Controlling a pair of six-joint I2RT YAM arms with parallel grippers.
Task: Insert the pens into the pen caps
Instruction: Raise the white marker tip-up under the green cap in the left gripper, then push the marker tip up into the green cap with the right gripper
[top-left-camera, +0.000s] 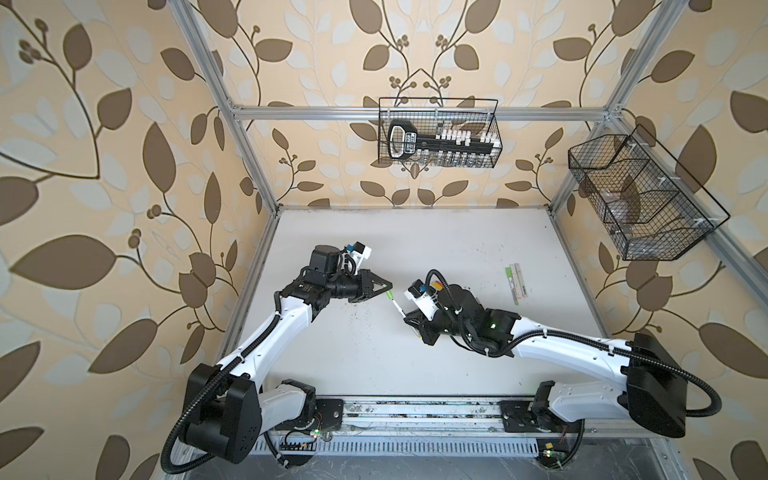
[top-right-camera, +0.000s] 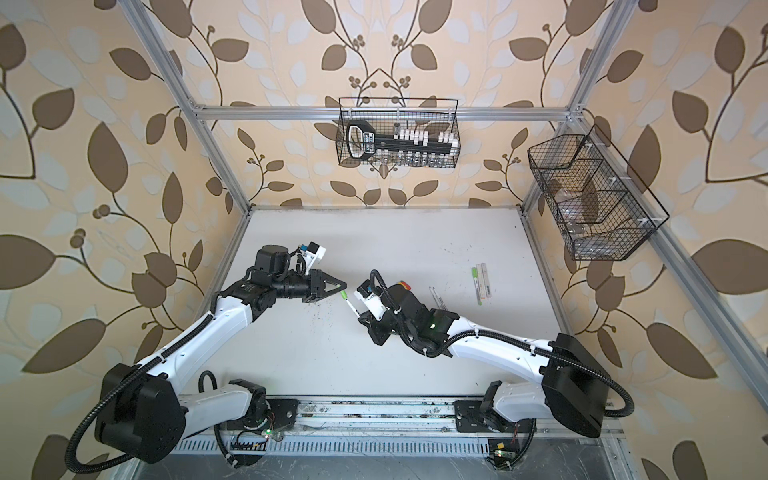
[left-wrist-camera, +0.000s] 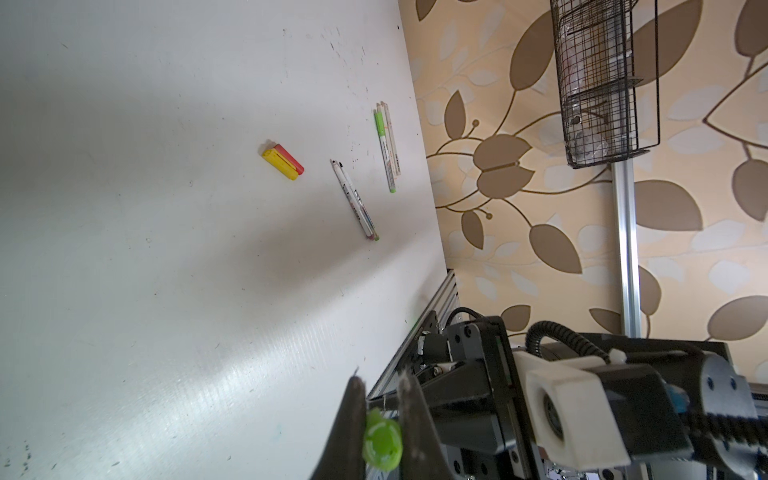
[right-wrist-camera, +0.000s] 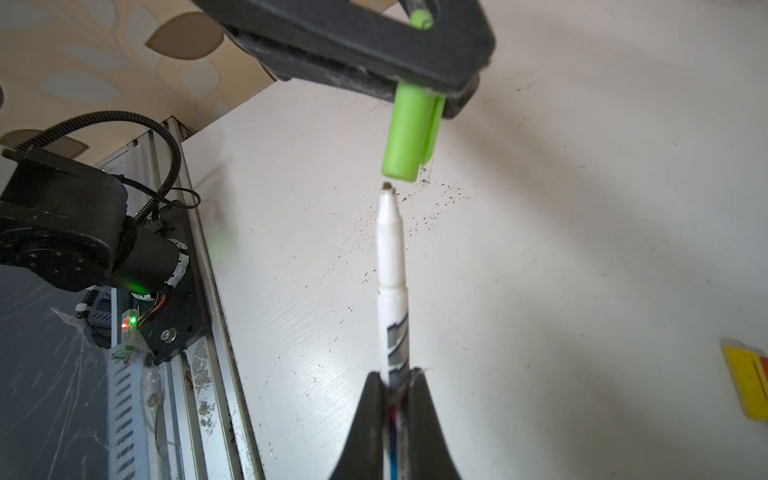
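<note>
1. A lime green pen cap (right-wrist-camera: 409, 133) is pinched tight in the left gripper (top-left-camera: 389, 287). The cap is held up off the white table (top-left-camera: 415, 249), and most of it sticks out past the fingertips.
2. A thin white pen (right-wrist-camera: 392, 257) is squeezed in the right gripper (right-wrist-camera: 395, 376). It is gripped low on its body, where the dark letters are printed.
3. The pen's tip is pointed at the free end of the green cap. In the right wrist view a small gap is seen between tip and cap, so they are not touching.
4. In both top views the pen and cap are found near the middle of the table, between the two grippers.
5. A yellow cap (left-wrist-camera: 280, 163) and a red cap (left-wrist-camera: 292, 160) are laid side by side on the table, touching.
6. Two more thin white pens (left-wrist-camera: 355, 199) are laid close together near those caps. Their dark tips are bare.
7. Near the right edge of the table, a white pen with a green cap on it (left-wrist-camera: 384, 145) is laid just beside two pale grey markers (left-wrist-camera: 394, 145).
8. A black wire basket (top-left-camera: 438, 100) is hung on the back wall, and a black and white tool (top-left-camera: 436, 143) is kept in it. A second wire basket (top-left-camera: 706, 216) is hung on the right wall.
</note>
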